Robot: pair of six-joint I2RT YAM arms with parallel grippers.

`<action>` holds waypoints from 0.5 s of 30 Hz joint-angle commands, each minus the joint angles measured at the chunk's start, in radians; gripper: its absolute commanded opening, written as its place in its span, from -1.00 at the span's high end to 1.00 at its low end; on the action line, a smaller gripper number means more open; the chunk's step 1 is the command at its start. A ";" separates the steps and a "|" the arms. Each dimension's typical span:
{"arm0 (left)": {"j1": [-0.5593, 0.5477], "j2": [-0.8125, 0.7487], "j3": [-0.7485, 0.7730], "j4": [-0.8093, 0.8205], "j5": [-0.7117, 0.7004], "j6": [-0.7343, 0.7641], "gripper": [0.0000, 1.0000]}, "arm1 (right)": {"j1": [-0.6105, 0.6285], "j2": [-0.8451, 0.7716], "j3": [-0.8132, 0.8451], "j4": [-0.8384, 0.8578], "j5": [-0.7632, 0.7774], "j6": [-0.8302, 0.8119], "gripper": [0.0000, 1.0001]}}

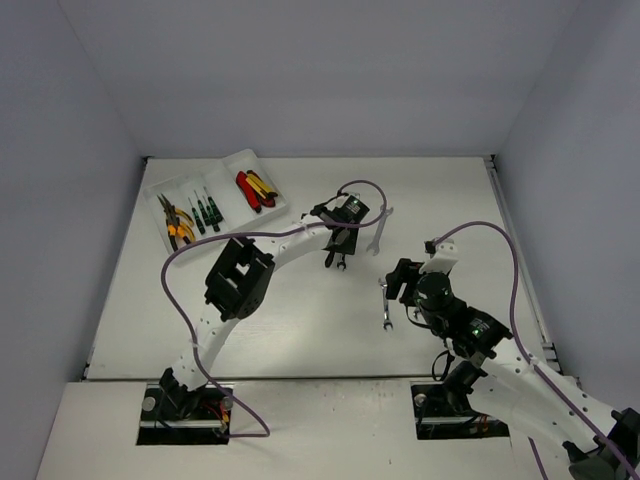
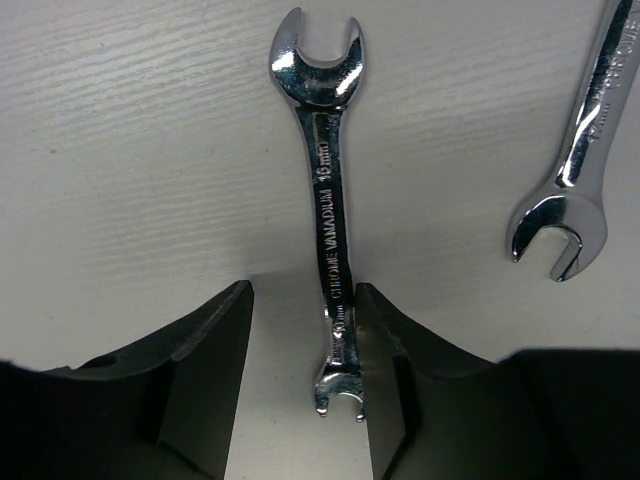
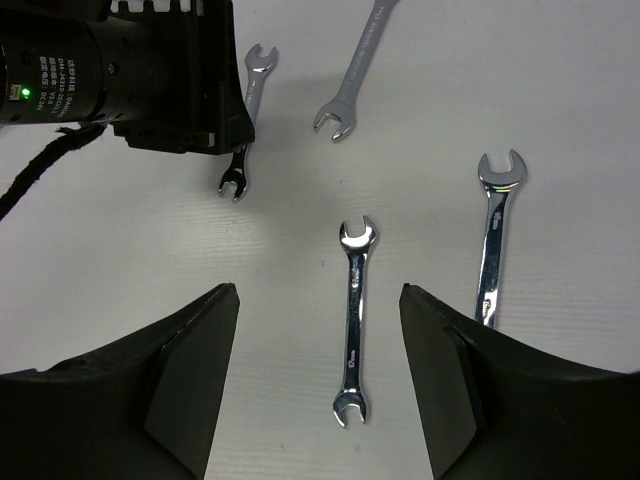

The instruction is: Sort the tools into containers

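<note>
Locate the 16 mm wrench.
In the left wrist view, the 16 mm wrench lies on the table between the left end effector's open fingers, another wrench at frame right.

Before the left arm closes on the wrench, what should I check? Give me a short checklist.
1. The left gripper is open: ok.
2. The wrench lies between its fingers: ok, but close to one finger, not centred.
3. The neighbouring wrench is clear of the fingers: ok.
4. The fingers are low enough to grip: cannot tell.
5. The right gripper is open and apart from the left gripper: ok.
6. The tray has a free compartment: ok.
</note>
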State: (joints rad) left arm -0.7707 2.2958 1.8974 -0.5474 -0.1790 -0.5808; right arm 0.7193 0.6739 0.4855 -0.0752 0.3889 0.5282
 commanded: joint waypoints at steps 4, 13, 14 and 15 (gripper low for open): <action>-0.006 -0.037 -0.032 0.017 0.044 -0.032 0.38 | -0.005 -0.009 0.012 0.032 0.022 0.020 -0.26; -0.007 -0.194 -0.328 0.054 0.097 -0.024 0.85 | -0.005 -0.006 0.013 0.030 0.022 0.022 -0.26; -0.007 -0.217 -0.392 0.055 0.107 -0.024 0.87 | -0.006 -0.003 0.014 0.030 0.022 0.021 -0.26; -0.007 -0.223 -0.409 0.055 0.110 -0.024 0.88 | -0.006 -0.002 0.015 0.031 0.022 0.021 -0.26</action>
State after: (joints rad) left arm -0.7715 2.1481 1.6232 -0.4287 -0.1203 -0.6055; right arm 0.7193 0.6635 0.4839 -0.0798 0.3889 0.5346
